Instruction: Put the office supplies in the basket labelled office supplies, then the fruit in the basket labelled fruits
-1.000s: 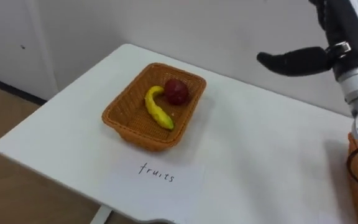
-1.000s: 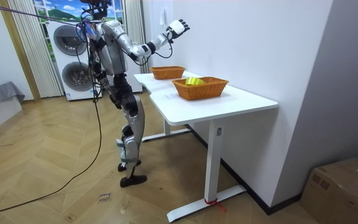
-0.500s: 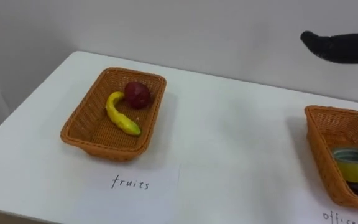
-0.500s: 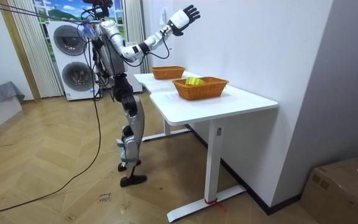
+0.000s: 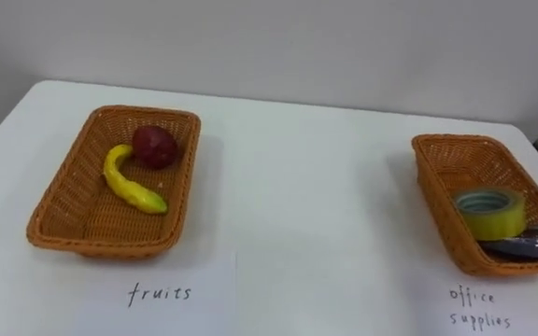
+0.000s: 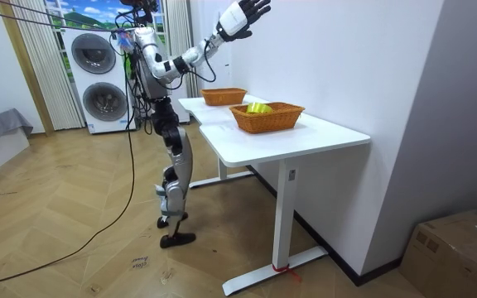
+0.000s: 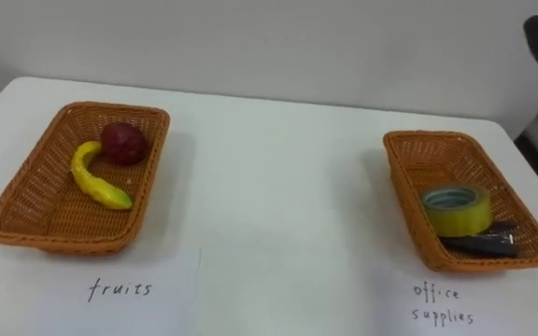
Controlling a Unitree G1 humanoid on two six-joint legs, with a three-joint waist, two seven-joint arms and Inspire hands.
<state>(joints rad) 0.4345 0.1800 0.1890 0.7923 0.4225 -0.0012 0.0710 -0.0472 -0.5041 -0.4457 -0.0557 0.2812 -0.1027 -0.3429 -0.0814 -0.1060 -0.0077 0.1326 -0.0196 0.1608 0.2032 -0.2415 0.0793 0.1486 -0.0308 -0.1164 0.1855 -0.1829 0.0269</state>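
White laminate makes up the one bench, on which everything is laid out. Two wicker baskets are counted: the fruit basket and the office basket, the latter set well apart from the fruit basket, to the robot's right of it. Two paper labels are seen: one just in front of the fruit basket on the robot's side, the other far to the right of it, before the office basket. Two fruits are held inside the fruit basket, one banana and one red fruit. Two supplies are held in the office basket, one roll of tape and one dark item.

Both baskets are woven, orange-brown and rectangular, with sloping walls. The banana is yellow and curved, and its upper end is laid against the round, dark red fruit at the far end of the fruit basket. The tape is a yellow roll with a grey core, and it is propped over the flat dark item, whose kind cannot be made out.

In the room view, the right hand is held high on the office basket's side with the fingers spread and nothing grasped. A second ago it was lower, nearer the level of the shoulder, and it has been lifted since. The eye views have swung to the right, so the office basket is now seen whole. The contents of both baskets are unchanged.
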